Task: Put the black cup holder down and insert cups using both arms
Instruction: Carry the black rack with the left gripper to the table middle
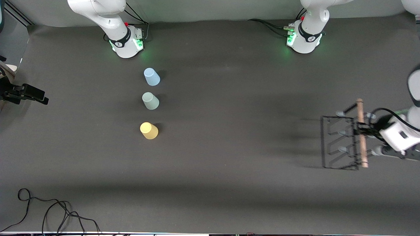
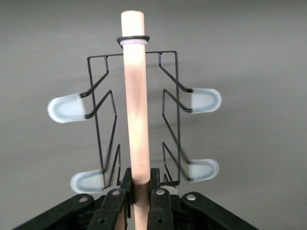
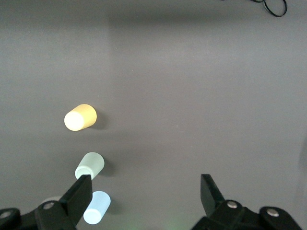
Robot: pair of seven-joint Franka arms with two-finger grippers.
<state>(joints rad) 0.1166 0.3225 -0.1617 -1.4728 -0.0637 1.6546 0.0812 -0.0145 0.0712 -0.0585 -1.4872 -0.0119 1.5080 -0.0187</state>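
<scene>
Left gripper (image 2: 139, 201) clamped on the wooden rod of the black cup holder (image 1: 341, 142) over the left arm's end of the bench (image 1: 229, 183), right gripper (image 3: 144, 196) waiting wide open and empty, cups (image 1: 149, 130) standing unplaced near the right arm's base.

Three cups (image 1: 150, 102) in a row on desk (image 1: 229, 131) toward right arm's end; cup holder (image 1: 344, 141) toward left arm's end, well apart, in left hand (image 1: 364, 129)

Front high, facing bases; wrists look down; cups (image 1: 150, 103) (image 3: 88, 164) shared.
</scene>
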